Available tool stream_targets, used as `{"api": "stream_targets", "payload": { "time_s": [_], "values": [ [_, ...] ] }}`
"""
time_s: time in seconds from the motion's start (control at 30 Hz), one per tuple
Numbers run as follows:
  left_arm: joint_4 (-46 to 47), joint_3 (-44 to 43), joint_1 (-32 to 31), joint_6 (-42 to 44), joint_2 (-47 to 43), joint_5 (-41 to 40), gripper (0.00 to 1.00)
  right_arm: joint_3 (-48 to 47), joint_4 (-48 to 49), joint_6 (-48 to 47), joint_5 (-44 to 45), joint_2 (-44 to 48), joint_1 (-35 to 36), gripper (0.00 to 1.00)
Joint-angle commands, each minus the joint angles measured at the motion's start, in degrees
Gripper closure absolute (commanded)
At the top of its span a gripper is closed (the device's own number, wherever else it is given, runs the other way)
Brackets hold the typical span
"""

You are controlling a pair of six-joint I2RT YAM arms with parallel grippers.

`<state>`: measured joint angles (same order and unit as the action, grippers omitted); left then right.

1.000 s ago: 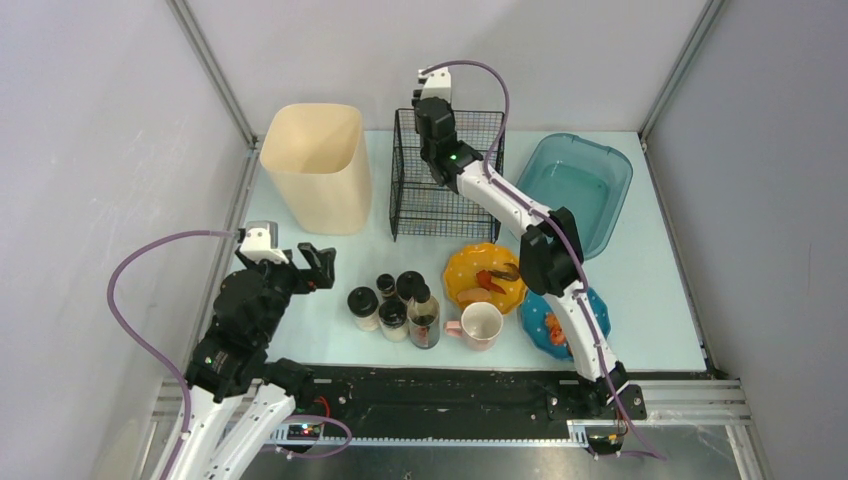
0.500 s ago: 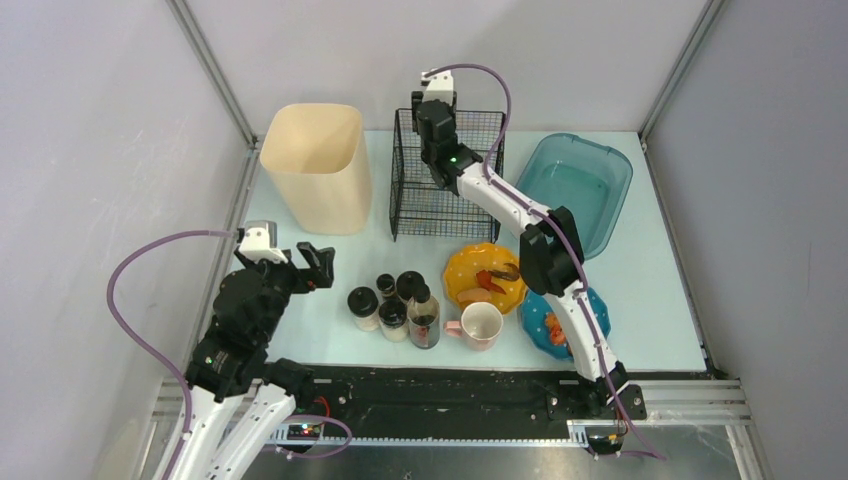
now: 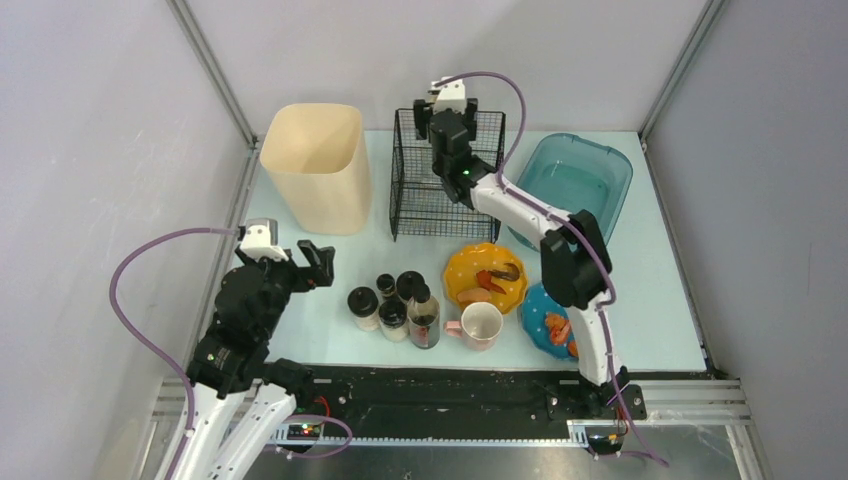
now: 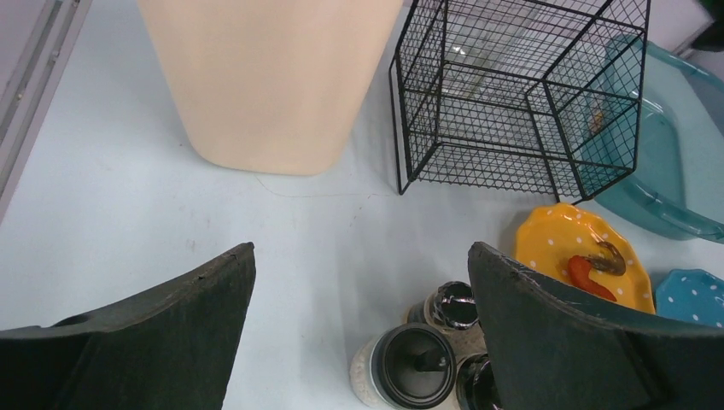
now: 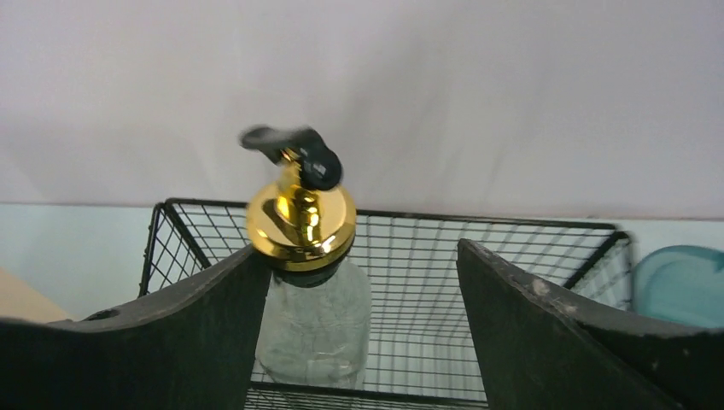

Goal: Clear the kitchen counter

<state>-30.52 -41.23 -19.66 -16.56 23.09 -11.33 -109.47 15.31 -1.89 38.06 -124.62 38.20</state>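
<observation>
The right gripper (image 5: 360, 252) hung over the wire basket (image 3: 445, 170), jaws spread, gripping nothing; a glass pump bottle (image 5: 312, 316) stood between them. The left gripper (image 4: 360, 248) gaped empty. On the pale counter (image 3: 655, 290), jars (image 3: 393, 312) looked smooth and breakable, best grasped by the sides.

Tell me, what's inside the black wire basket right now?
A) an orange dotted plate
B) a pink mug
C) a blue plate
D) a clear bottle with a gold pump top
D: the right wrist view shows the clear bottle with its gold pump top standing inside the black wire basket, while the pink mug and orange plate sit out on the kitchen counter.
</observation>
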Motion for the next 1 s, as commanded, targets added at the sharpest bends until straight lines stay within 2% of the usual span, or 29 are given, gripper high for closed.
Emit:
{"api": "stream_targets", "payload": {
  "time_s": [0.0, 0.2, 0.3, 0.53, 0.67, 0.8, 0.97],
  "values": [
    [2.1, -0.3, 1.1, -0.9, 0.0, 1.0, 0.02, 5.8, 7.1, -1.5, 0.3, 12.1, 0.2, 0.16],
    [2.1, -0.4, 2.0, -1.1, 0.2, 1.5, 0.02, 19.0, 8.7, -0.4, -3.6, 24.5, 1.1, 0.05],
    [2.2, -0.4, 2.6, -1.1, 0.2, 1.6, 0.02, 26.1, 7.6, -0.1, -7.4, 30.4, 1.8, 0.04],
    [2.1, -0.3, 3.7, -1.2, 0.1, 1.6, 0.02, 33.9, -9.5, 1.7, -20.7, 45.8, 3.8, 0.06],
    [2.2, -0.2, 4.0, -1.3, 0.1, 1.5, 0.02, 41.4, -14.0, 2.9, -27.9, 56.1, 4.6, 0.07],
    [2.3, -0.2, 4.3, -1.3, 0.5, 1.7, 0.02, 47.4, -21.5, 2.3, -39.1, 67.0, 5.4, 0.08],
    [2.4, -0.2, 4.5, -1.2, 1.0, 1.9, 0.02, 50.8, -32.0, 0.6, -45.2, 75.5, 9.3, 0.11]
  ]
}}
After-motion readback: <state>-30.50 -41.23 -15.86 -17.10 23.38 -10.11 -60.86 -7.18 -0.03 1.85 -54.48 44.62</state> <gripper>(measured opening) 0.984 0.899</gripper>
